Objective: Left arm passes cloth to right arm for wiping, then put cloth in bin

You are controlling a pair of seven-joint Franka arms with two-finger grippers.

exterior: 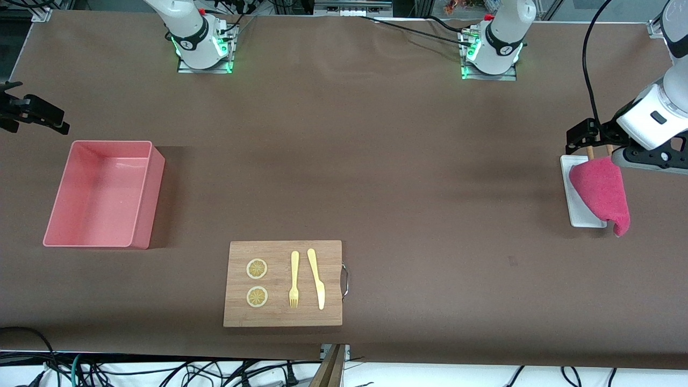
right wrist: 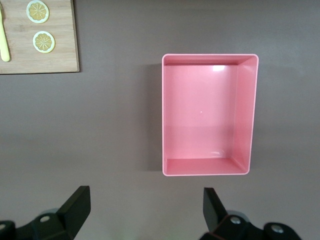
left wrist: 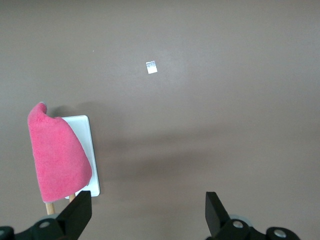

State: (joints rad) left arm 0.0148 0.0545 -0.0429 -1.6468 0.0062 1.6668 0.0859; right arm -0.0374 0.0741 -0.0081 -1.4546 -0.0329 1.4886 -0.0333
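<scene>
The magenta cloth (exterior: 602, 191) hangs draped over two upright wooden pegs (exterior: 590, 152) above a small white tray (exterior: 578, 209) at the left arm's end of the table. My left gripper (exterior: 583, 138) hovers beside the cloth's top, open and holding nothing. In the left wrist view the cloth (left wrist: 55, 155) and tray (left wrist: 85, 135) lie just off one side of the open left gripper (left wrist: 148, 212). The salmon-pink bin (exterior: 150, 193) stands empty at the right arm's end. My right gripper (exterior: 32, 113) waits open beside the bin; its wrist view has the gripper (right wrist: 145, 207) over bare table near the bin (right wrist: 245, 110).
A wooden cutting board (exterior: 282, 317) with a metal handle lies near the front edge, carrying two lemon slices (exterior: 257, 269), a yellow fork (exterior: 294, 279) and a yellow knife (exterior: 317, 277). A small white tag (left wrist: 151, 67) lies on the brown table.
</scene>
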